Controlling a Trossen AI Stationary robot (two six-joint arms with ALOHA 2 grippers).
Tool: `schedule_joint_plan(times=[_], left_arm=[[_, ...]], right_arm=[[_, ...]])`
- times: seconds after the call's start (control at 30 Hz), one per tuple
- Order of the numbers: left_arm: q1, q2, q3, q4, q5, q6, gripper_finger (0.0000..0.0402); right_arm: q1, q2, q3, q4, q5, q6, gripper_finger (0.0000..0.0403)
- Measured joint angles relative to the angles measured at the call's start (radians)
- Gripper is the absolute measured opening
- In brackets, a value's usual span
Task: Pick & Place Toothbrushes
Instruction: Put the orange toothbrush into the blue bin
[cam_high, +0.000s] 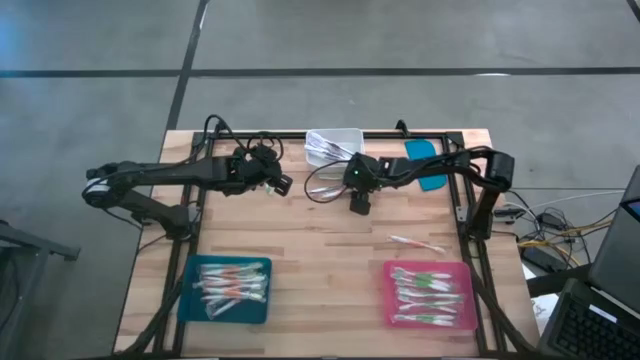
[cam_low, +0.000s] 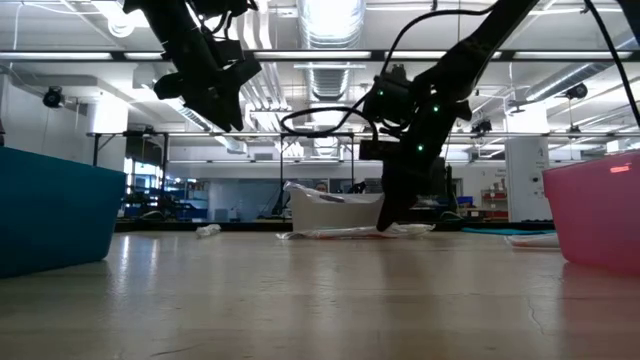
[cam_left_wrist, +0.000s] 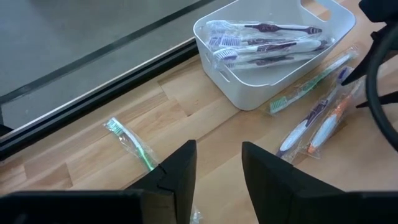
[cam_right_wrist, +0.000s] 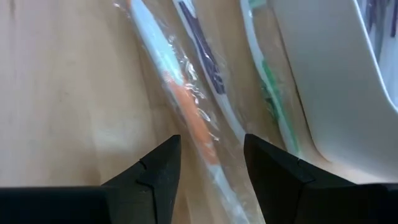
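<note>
Your right gripper (cam_right_wrist: 208, 168) hangs low over the table just in front of the white bin (cam_high: 335, 145), fingers spread, straddling an orange toothbrush (cam_right_wrist: 186, 118) in clear wrap without pinching it. That brush's long axis runs slantwise between the fingers, from far left to near right. A purple toothbrush (cam_right_wrist: 202, 46) and a green toothbrush (cam_right_wrist: 270, 93) lie beside it, roughly parallel, the green one nearest the bin wall.

Your left gripper (cam_left_wrist: 217, 177) hovers higher, left of the bin, fingers apart and empty; one green brush (cam_left_wrist: 130, 144) lies slantwise just ahead.

More brushes fill the bin, teal tray (cam_high: 190, 300) and pink tray (cam_high: 390, 305).
</note>
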Motion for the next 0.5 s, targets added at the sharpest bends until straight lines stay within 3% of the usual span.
schedule_joint_plan(times=[0.5], left_arm=[[0.0,0.0,0.0,0.0,0.0,-0.001,0.0135]], right_arm=[[-0.004,0.055,0.005,-0.004,-0.059,0.017,0.0167]])
